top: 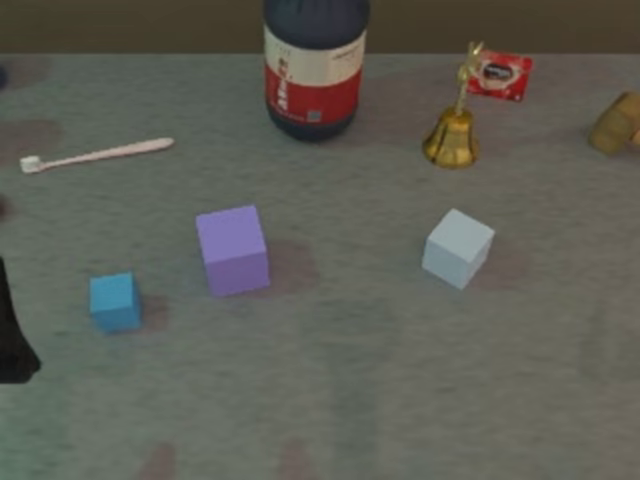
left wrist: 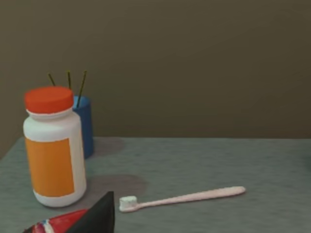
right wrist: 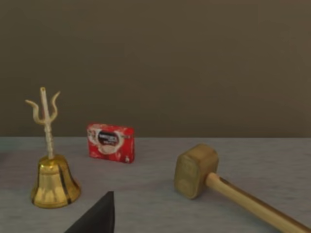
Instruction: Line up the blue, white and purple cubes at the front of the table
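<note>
Blue cube [top: 115,301] near the table's [top: 400,400] left edge, purple cube [top: 233,249] beside it, white cube [top: 458,247] well right — neither claw's state shows, though the dark shape at the left edge is perhaps the left arm.

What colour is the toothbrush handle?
Pale pink toothbrush, white head; clearest in the left wrist view.

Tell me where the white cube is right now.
In the top view the white cube sits right of centre on the table, below the golden bell and apart from the purple cube on its left.
</note>
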Available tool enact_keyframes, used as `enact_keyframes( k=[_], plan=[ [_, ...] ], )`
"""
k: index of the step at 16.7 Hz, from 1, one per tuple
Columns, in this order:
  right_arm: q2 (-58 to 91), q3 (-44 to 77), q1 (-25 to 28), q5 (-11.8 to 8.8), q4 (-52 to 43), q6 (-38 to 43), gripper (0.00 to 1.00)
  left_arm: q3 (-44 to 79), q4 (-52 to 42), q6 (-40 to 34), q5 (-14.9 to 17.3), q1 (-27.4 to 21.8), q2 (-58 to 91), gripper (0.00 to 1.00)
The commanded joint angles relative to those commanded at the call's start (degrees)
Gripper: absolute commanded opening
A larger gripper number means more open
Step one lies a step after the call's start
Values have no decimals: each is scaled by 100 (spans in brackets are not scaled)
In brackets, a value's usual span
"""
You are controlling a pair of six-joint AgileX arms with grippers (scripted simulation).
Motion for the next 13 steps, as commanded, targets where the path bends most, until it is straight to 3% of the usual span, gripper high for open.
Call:
enact_keyframes(
  k=[7, 13],
  plan=[
    [0, 0, 0, 0, 0, 0, 100, 828, -557, -225, 23, -122, 899, 100],
    [0, 0, 0, 0, 0, 0, 100, 2925, -2083, -781, 12, -378, 3959, 100]
  ],
)
